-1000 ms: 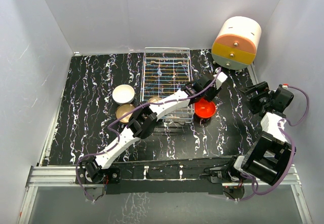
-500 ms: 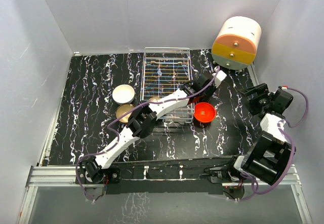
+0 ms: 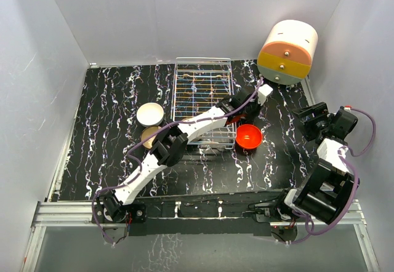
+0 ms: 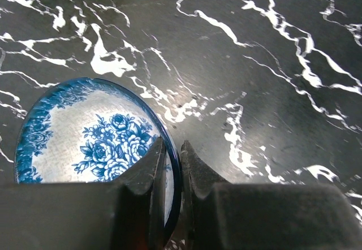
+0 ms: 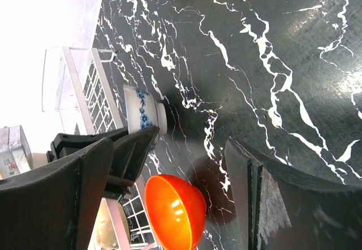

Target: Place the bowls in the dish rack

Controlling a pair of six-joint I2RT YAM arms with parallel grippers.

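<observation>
Left gripper (image 4: 171, 148), jaws pinched on the rim of a blue-flowered bowl (image 4: 96, 137), holds it just off the dish rack's (image 3: 203, 90) 3 o'clock side. The red-orange bowl (image 3: 249, 135) sits on the marble surface (image 3: 111, 100) at the rack's 5 o'clock. Right gripper (image 5: 192, 138) hovers, jaws spread wide.

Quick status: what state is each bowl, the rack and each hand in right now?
Blue-flowered bowl: about upright, rim pinched.
Left hand: shut on blue-flowered bowl.
Right hand: open, empty.
Red-orange bowl: upright on table.
White bowl: upright on table.
Tan bowl: on table, partly hidden.
Dish rack: upright on table.
</observation>
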